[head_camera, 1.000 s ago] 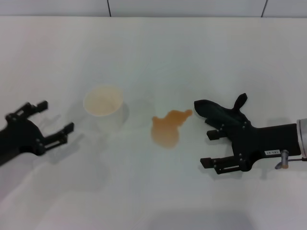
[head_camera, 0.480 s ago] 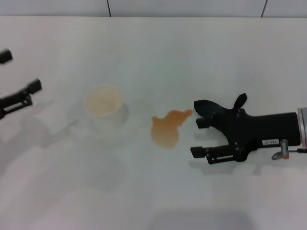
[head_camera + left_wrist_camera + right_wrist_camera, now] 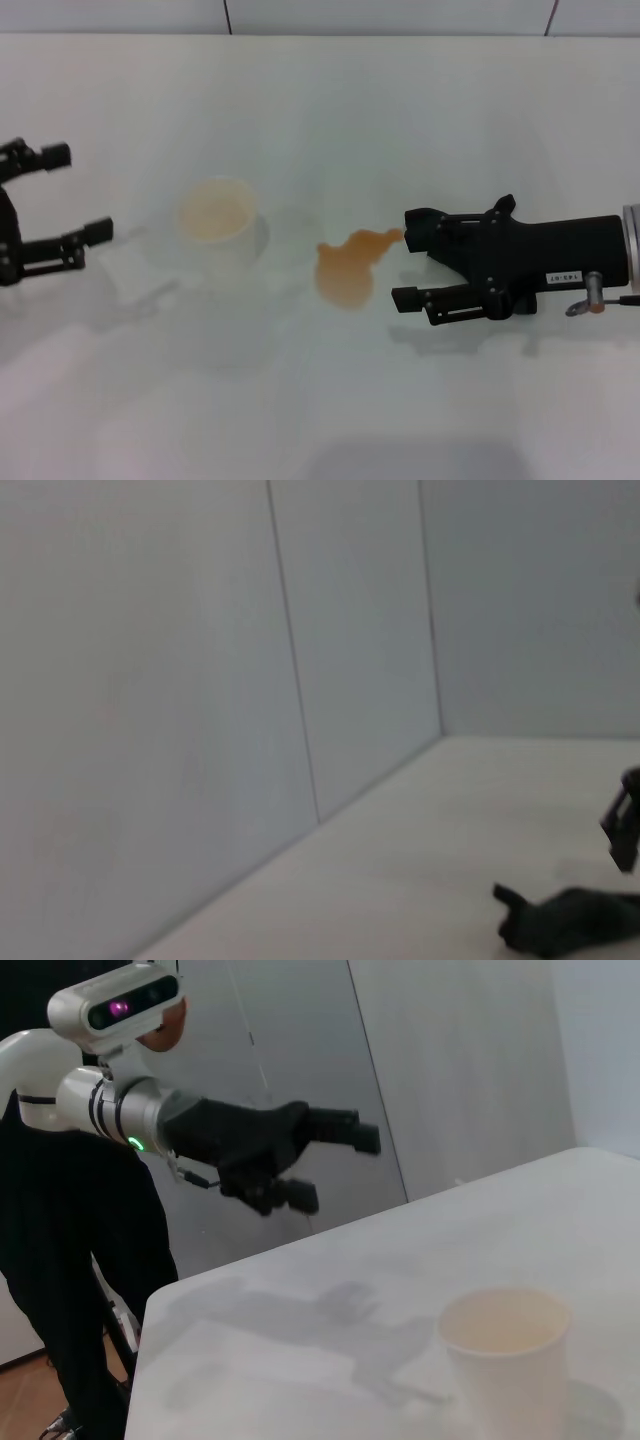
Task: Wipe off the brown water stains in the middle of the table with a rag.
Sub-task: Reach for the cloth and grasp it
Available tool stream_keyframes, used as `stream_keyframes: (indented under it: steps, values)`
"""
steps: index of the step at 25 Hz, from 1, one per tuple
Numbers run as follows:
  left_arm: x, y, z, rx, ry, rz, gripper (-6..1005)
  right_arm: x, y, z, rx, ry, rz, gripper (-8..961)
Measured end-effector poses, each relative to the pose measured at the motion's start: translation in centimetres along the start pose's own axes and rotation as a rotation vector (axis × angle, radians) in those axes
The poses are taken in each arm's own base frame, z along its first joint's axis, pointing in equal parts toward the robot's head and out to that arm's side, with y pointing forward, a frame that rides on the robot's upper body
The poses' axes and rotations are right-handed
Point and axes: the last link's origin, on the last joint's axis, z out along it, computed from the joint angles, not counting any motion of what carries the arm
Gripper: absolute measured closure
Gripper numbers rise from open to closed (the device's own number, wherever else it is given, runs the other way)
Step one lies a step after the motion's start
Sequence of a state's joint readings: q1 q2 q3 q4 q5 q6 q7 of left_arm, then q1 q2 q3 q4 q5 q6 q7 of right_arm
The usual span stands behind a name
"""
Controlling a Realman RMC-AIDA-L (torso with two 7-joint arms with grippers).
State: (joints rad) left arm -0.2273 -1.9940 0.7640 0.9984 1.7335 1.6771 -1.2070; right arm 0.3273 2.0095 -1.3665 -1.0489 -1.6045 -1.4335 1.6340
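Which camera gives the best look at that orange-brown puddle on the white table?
The head view: the orange-brown puddle lies whole on the white table, just ahead of the right gripper. Neither wrist view shows it.

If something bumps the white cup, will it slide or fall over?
The cup looks like thin paper, so it is probably light and would slide easily on the smooth table. It stands upright and narrows toward its base, so a high push might tip it.
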Motion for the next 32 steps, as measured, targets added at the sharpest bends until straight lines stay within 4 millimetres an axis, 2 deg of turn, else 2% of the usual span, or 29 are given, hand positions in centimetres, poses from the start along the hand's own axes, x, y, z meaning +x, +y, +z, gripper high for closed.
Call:
stream_keyframes:
  steps: [15, 20, 32]
  values:
    - [-1.0, 0.9, 1.0, -0.111, -0.113, 0.007, 110, -1.0, -0.7, 0.0, 0.044, 0.051, -0.009, 191]
    - [-1.0, 1.1, 1.3, -0.117, -0.104, -0.005, 109, -2.2, -1.6, -0.2, 0.135, 0.218, 0.02, 192]
    - [-0.6, 1.4, 2.3, -0.173, -0.115, 0.004, 109, -5.8, -3.6, 1.5, 0.205, 0.444, 0.052, 192]
